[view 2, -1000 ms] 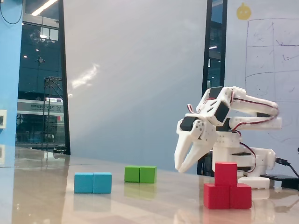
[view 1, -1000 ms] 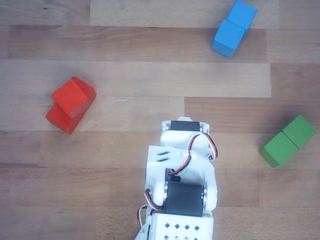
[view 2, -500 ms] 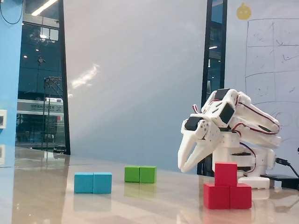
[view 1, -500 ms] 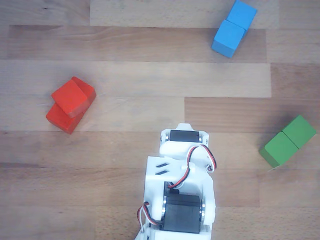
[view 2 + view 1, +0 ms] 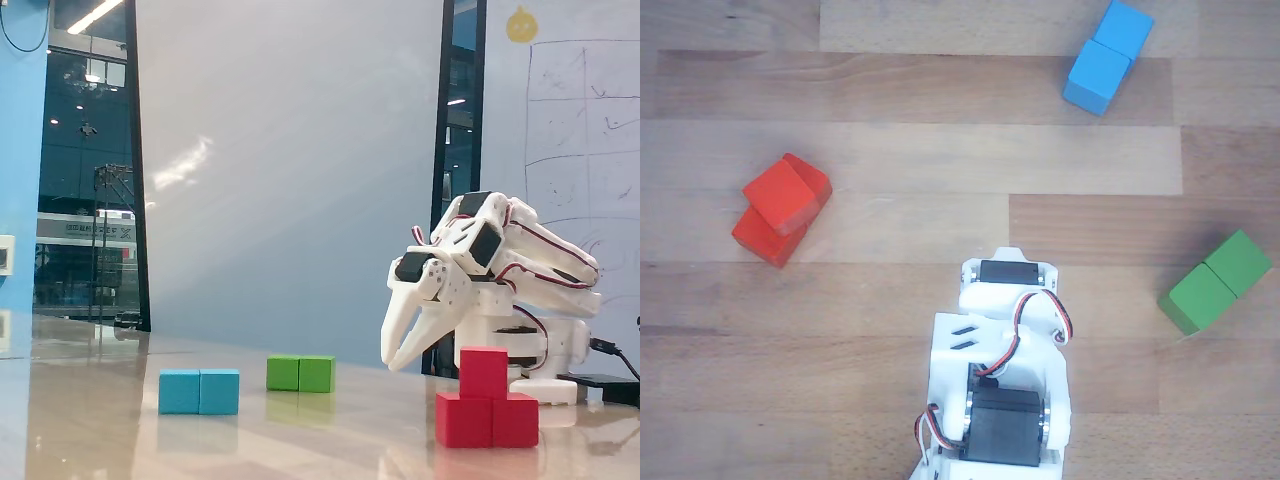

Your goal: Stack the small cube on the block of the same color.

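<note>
The claw (image 5: 392, 362) hangs empty, fingers nearly together, above the table (image 5: 940, 130) clear of the cube (image 5: 484, 371), which sits atop the red block (image 5: 487, 421) toward the table's left edge in the other view; a good finish likely means pulling away without brushing the stack.

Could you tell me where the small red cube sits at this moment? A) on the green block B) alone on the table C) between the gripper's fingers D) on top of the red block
D: in the fixed view the small red cube rests on the red block, while the gripper hangs apart, holding nothing.
</note>
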